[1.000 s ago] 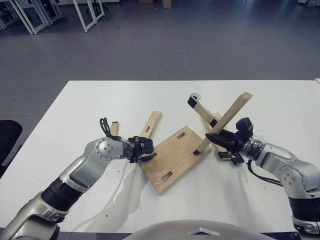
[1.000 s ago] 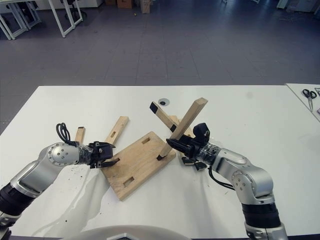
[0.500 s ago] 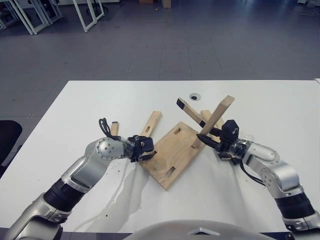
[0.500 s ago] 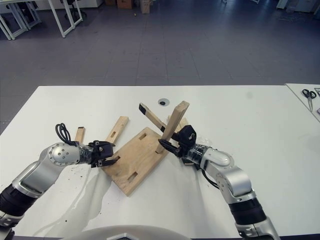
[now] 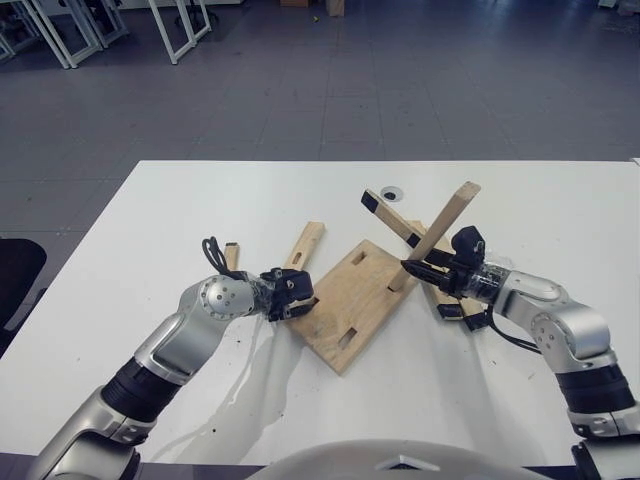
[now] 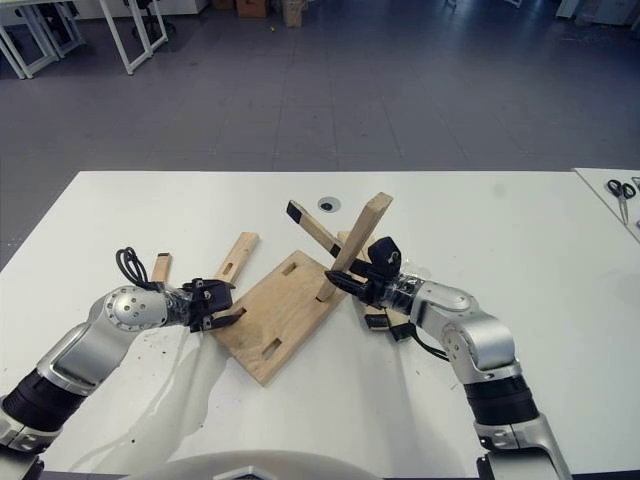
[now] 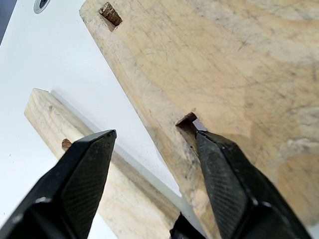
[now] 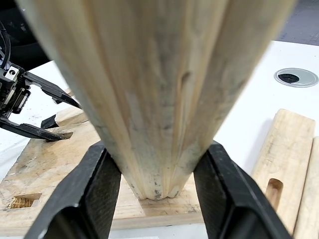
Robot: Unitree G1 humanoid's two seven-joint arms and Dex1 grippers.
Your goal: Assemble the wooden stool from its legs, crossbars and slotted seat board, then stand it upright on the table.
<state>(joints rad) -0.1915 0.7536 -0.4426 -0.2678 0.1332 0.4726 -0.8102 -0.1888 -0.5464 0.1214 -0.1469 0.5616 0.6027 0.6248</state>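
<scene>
Leg clamped in right end effector over seat board; left end effector spread.

Bright, even overhead light, with no hard shadows. The white surface reads clean and carries a pale glossy sheen toward its near edge. The seat board throws only a thin, soft shadow. The floor beyond is darker, a dull grey. Head views are sharp throughout. In the right wrist view the leg sits very close and blurred, while things behind it are sharper. In the left wrist view the black fingers are sharp and the wood grain is crisp.
</scene>
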